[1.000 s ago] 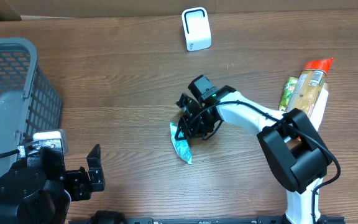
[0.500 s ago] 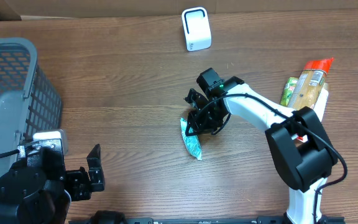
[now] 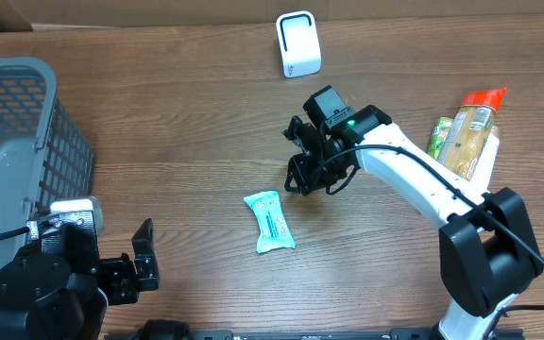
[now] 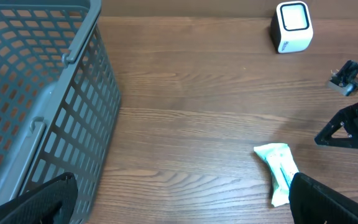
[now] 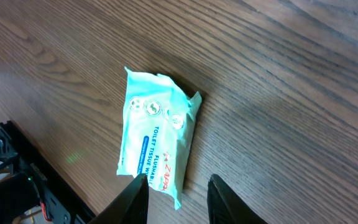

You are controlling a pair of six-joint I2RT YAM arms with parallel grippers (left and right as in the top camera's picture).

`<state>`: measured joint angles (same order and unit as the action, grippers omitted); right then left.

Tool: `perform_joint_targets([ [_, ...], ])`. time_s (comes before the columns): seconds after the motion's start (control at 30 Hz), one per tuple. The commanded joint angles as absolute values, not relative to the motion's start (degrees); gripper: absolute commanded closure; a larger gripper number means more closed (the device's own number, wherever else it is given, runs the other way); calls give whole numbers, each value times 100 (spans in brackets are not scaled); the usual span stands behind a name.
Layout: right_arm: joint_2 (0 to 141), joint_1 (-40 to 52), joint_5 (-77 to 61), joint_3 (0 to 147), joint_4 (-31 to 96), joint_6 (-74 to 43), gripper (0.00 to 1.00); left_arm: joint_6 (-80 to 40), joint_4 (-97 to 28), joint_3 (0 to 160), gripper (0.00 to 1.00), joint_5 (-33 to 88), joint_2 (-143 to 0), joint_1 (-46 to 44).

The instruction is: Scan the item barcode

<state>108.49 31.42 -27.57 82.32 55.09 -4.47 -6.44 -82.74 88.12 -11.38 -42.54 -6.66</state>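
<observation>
Found the wipes packet (image 3: 270,223) lying flat on the bench (image 3: 178,113), printed face up, near the middle. Saw no barcode on the upper face in the right wrist view; could not tell which face carries it. Found the right hand (image 3: 301,178) near the packet's far end and apart from it, fingers (image 5: 135,198) part-way spread with nothing between them. Found the left hand (image 4: 179,208) spread wide and empty at the near left, beside the basket (image 3: 17,142). Noted the scanner (image 3: 298,43) standing at the far edge, well apart from the packet.

Judged the step in hand to be a setting-down of the packet by the right hand. For any later pick-up, advised a spread wider than the packet's short width before descent, then a pinch across that width near one end, leaving most of both faces uncovered. Expected a soft, slumping pack with slippery film: advised a firm closure and a slow lift. Advised against driving the fingertips hard into the bench. Advised presenting the hidden face to the scanner first, then the printed one.
</observation>
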Motion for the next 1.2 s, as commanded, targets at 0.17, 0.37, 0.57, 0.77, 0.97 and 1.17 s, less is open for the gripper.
perform_joint_targets([
  [0.17, 10724, 3114, -2655, 8372, 5516, -403, 58, -683, -8254, 8774, 1, -1092, -4283, -639],
  [0.37, 10724, 3127, -2486, 8709, 5749, -401, 59, -685, -8254, 8774, 1, -1092, -4283, -639],
  [0.57, 10704, 3127, -2488, 8995, 6034, -403, 60, -683, -8254, 8774, 0, -1092, -4285, -639],
  [0.77, 10621, 3079, -2626, 9052, 6200, -421, 60, -683, -8254, 8774, 0, -1092, -4283, -639],
  [0.97, 10608, 2644, -3094, 9021, 6416, -204, 56, -683, -8252, 8774, 0, -1090, -4283, -639],
  [1.17, 10654, 2265, -3251, 8993, 6479, -54, 33, -683, -8252, 8774, 1, -1092, -4285, -639],
])
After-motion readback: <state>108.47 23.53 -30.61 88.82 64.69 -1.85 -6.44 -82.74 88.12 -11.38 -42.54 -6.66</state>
